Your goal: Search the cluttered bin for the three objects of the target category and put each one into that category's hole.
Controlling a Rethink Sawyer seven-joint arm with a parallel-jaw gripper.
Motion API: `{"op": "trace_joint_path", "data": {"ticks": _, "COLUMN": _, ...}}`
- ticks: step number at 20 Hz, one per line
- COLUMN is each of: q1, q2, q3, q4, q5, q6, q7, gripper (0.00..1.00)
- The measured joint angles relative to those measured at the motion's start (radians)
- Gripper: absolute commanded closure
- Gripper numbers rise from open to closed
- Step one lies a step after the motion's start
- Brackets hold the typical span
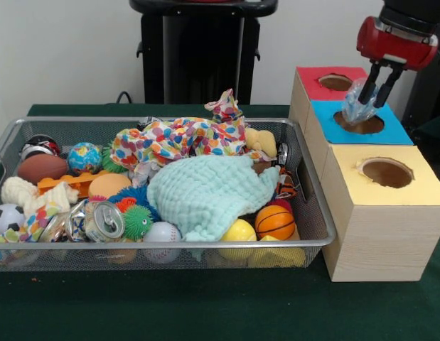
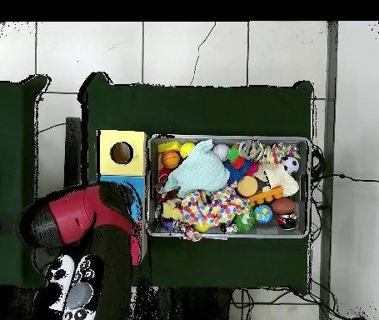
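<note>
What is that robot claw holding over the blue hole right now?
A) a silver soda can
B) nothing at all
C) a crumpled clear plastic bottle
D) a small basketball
C: in the front view the gripper is clamped on a clear, crumpled bottle just above the blue-framed hole.

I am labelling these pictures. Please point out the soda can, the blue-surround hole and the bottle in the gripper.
soda can [image 1: 104,220], front view, on its silver top.
blue-surround hole [image 1: 364,126], front view, on the dark opening.
bottle [image 1: 357,106], front view, on its crumpled clear body, held in the gripper [image 1: 377,94].
</note>
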Motion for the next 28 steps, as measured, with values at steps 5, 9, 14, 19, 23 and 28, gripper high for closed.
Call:
{"op": "trace_joint_path", "data": {"ticks": 5, "q1": 0.008, "q2": 0.014, "q3": -0.013, "q4": -0.014, "q5": 0.015, "q6": -0.014, "q7": 0.0, "gripper": 1.0}}
{"op": "trace_joint_path", "data": {"ticks": 9, "q1": 0.02, "q2": 0.042, "q3": -0.02, "q4": -0.022, "q5": 0.029, "q6": -0.024, "q7": 0.0, "gripper": 0.0}}
{"op": "trace_joint_path", "data": {"ticks": 14, "q1": 0.033, "q2": 0.062, "q3": -0.03, "q4": -0.022, "q5": 0.038, "q6": -0.027, "q7": 0.0, "gripper": 0.0}}
{"op": "trace_joint_path", "data": {"ticks": 19, "q1": 0.042, "q2": 0.068, "q3": -0.04, "q4": -0.022, "q5": 0.047, "q6": -0.027, "q7": 0.0, "gripper": 0.0}}
{"op": "trace_joint_path", "data": {"ticks": 23, "q1": 0.039, "q2": 0.057, "q3": -0.042, "q4": -0.022, "q5": 0.047, "q6": -0.027, "q7": 0.0, "gripper": 0.0}}
{"op": "trace_joint_path", "data": {"ticks": 28, "q1": 0.017, "q2": 0.009, "q3": -0.042, "q4": -0.022, "q5": 0.046, "q6": -0.027, "q7": 0.0, "gripper": 0.0}}
